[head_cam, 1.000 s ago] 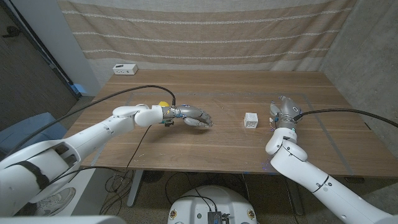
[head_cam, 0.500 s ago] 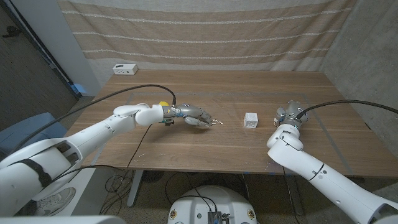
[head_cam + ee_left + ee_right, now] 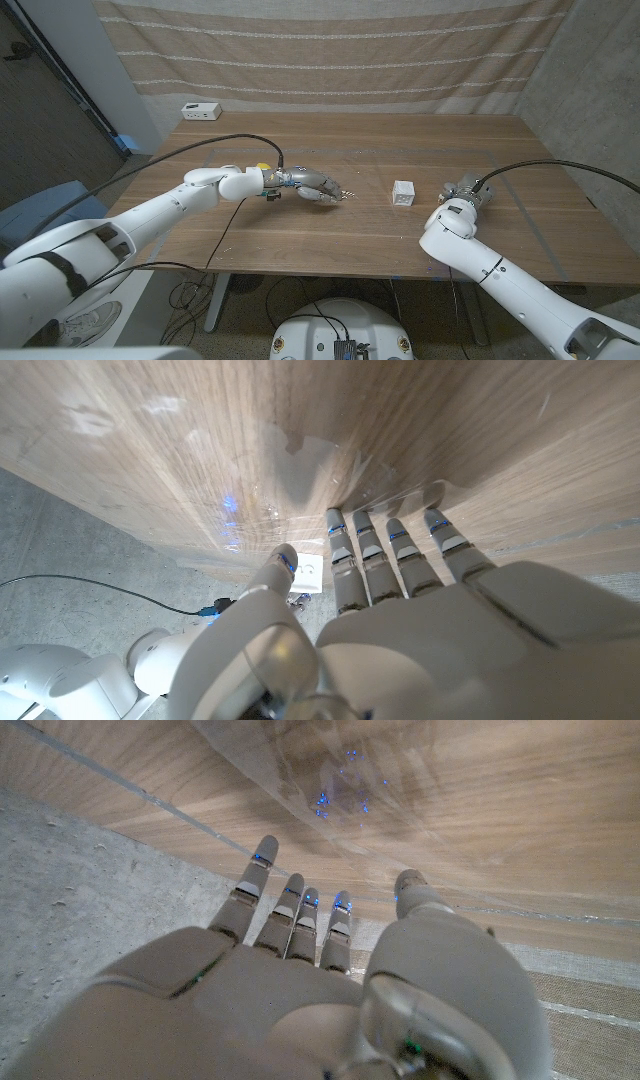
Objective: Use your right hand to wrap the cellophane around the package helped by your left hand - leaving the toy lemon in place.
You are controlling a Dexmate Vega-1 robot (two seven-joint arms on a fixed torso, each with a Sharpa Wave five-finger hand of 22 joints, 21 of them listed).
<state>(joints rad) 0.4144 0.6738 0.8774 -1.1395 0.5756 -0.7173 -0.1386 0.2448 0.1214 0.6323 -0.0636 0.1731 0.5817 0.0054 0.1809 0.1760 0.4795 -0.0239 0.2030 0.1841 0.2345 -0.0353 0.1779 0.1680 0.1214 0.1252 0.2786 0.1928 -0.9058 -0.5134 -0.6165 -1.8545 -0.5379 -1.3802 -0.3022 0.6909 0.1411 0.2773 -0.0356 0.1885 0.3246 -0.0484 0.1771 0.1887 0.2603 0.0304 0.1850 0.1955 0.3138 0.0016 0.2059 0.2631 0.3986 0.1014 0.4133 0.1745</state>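
Note:
A small white package point(image 3: 403, 193) stands on the wooden table point(image 3: 330, 235), right of centre, and also shows past my left fingers point(image 3: 310, 572). A clear cellophane sheet point(image 3: 300, 470) lies on the wood around it, faint in the head view; its sheen shows in the right wrist view point(image 3: 330, 770). My left hand point(image 3: 320, 188) reaches toward the package from the left, fingers stretched out just over the sheet and holding nothing. A bit of the yellow toy lemon point(image 3: 261, 166) peeks out behind my left wrist. My right hand point(image 3: 463, 189) hovers to the right of the package, fingers extended point(image 3: 290, 910) and empty.
A white box point(image 3: 201, 111) sits at the table's far left corner. A striped curtain point(image 3: 330, 50) hangs behind the table. Black cables point(image 3: 200, 150) run along both arms. Blue tape marks point(image 3: 520, 200) line the table on the right.
My right hand has dropped and turned, its forearm swinging in toward the table's near edge. My left hand has slid slightly right toward the package.

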